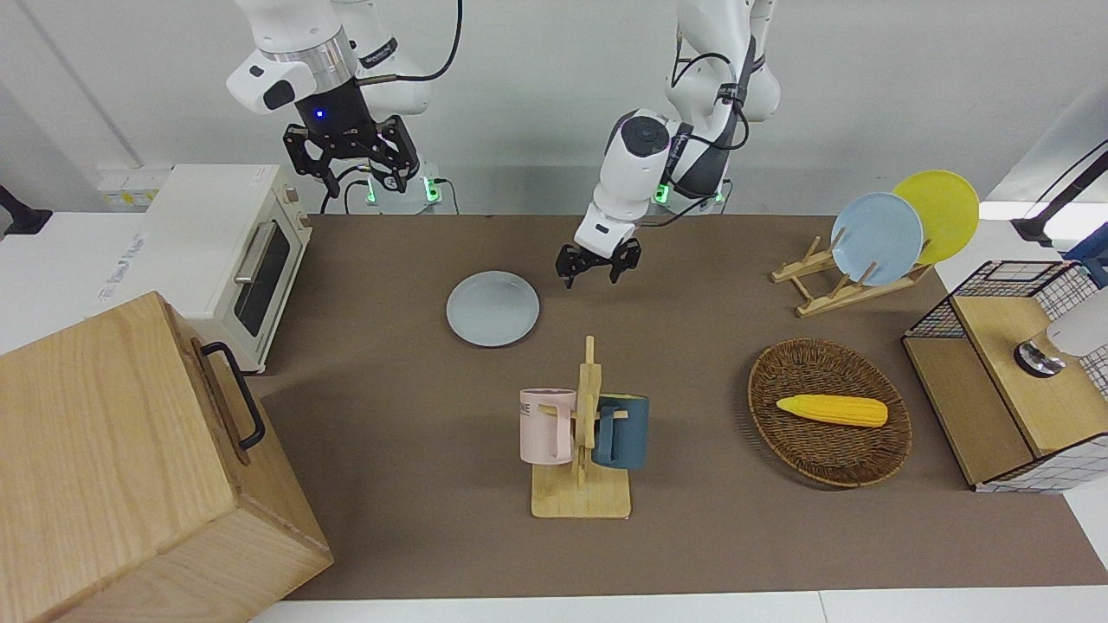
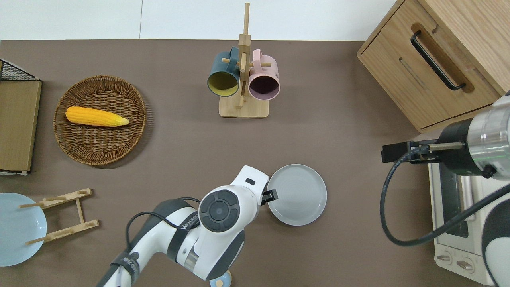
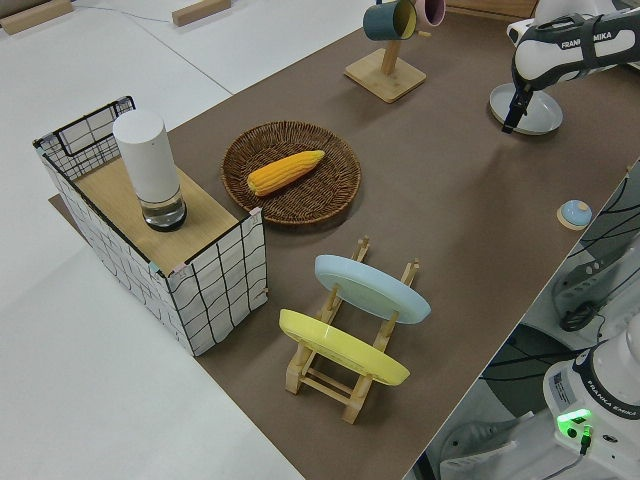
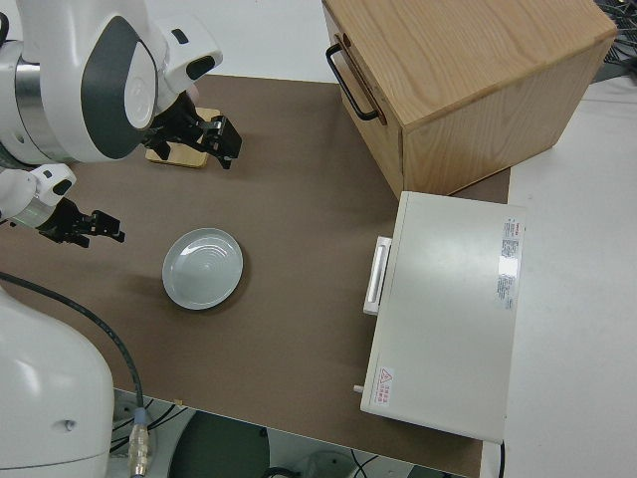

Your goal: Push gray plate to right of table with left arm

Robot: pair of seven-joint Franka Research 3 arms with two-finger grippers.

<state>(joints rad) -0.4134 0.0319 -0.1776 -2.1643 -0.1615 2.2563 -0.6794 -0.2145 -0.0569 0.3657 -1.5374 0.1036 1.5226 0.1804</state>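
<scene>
The brown worktop [image 1: 415,484] fills most of the front view, with a toaster oven [image 1: 234,251] at its left edge and a mug stand [image 1: 582,450] low in the middle. The gray plate [image 1: 492,308] lies flat just left of centre in that view; in the overhead view it sits right of centre, low in the frame. The left arm [image 2: 215,215] reaches in from the bottom of the overhead view, and its claw [image 1: 598,261] hangs just beside the plate's rim, on the side away from the oven — spread, nothing between the fingers. The right arm is parked.

To push well, I judge the claw should drop until its fingers are below the rim's top, meet the rim at its middle, then slide slowly toward the oven — an off-centre touch would likely spin the plate aside.
</scene>
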